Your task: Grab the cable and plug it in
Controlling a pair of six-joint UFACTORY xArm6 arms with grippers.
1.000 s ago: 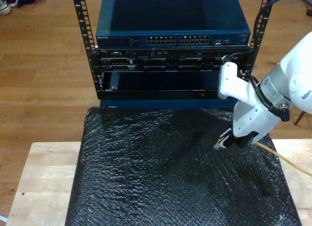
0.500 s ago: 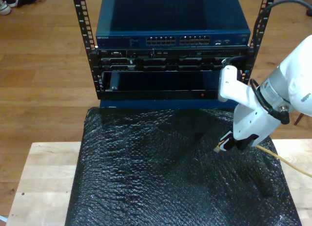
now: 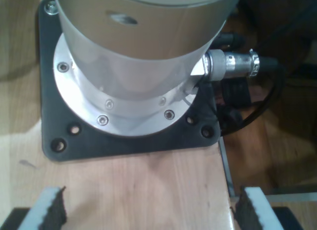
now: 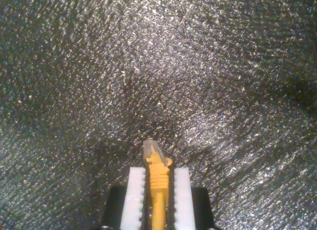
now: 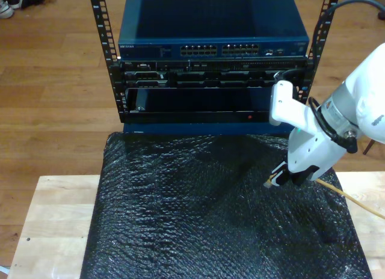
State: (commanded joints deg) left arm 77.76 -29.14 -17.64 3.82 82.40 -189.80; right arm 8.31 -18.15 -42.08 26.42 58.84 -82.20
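The second gripper point(image 4: 157, 190) is closed on the cable point(image 4: 158, 183). Its two white ribbed fingers point(image 4: 135, 198) press against either side of the yellow-orange strain-relief boot, leaving no visible gap. The small clear-grey plug point(image 4: 151, 150) projects just beyond the fingertips, unobstructed and clear of the pads.

In the exterior view, the second gripper point(image 5: 281, 178) hangs over the black bubble-wrap mat point(image 5: 198, 213), with the plug point(image 5: 269, 183) pointing towards the exterior view's left. It cannot be determined whether the plug touches the mat. From the rear of the gripper, the cable point(image 5: 352, 201) trails away over the mat's edge towards the exterior view's right, crossing the light wooden table point(image 5: 51, 219) that carries the mat.

Beyond the mat's far edge stands a black rack frame point(image 5: 107, 56) holding a blue network switch point(image 5: 210, 26). The switch's row of ports point(image 5: 219, 50) faces the mat. The held plug is well apart from these ports.

The first gripper point(image 3: 148, 210) has its jaws spread wide, with nothing between them. Its foam-padded fingertips point(image 3: 52, 210) sit above a wooden surface, near the round metal arm base point(image 3: 133, 66) bolted to a black mounting plate point(image 3: 129, 141).
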